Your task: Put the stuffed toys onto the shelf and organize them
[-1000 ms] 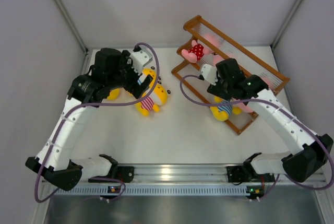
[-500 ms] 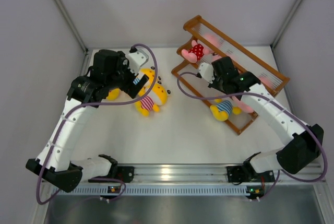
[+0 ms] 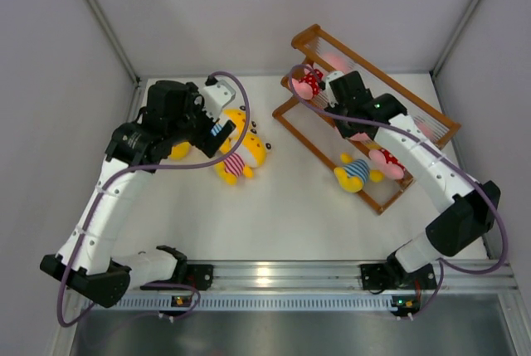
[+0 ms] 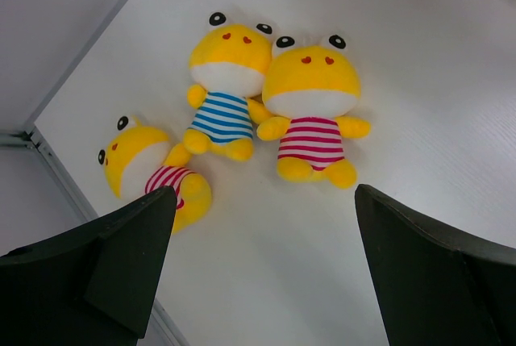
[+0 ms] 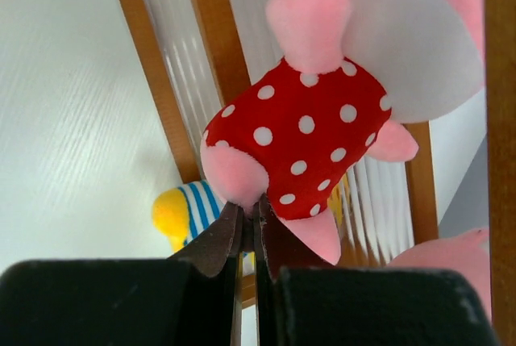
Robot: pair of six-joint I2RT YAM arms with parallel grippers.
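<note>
Right gripper [image 5: 248,221]: my fingers are pressed together, tips against a foot of the dotted pink toy [image 5: 302,132]. I cannot tell whether any fabric is pinched.
Right arm, change: within the last second I have shifted slightly and turned over the shelf [image 5: 153,72].
Left gripper [image 4: 262,201]: my fingers are spread wide and hold nothing. I hover above the table [image 3: 282,207], having hardly shifted.
Toys on shelf: the dotted pink toy lies in the middle. The shelved blue-striped toy and a second pink toy [image 3: 388,161] lie close together at the lower end.
Toys on table: three yellow ones lie face-up near the back-left corner. The loose blue-striped toy [image 4: 226,88] touches the pink-striped toy [image 4: 310,112]. The third yellow toy [image 4: 149,173] lies apart, near the table's edge.
Meaning for the task: the lower end looks settled, so my right arm has probably moved on to tidying the middle toy.
Remaining: three toys are not yet shelved. My left gripper looks placed for the next pick.
</note>
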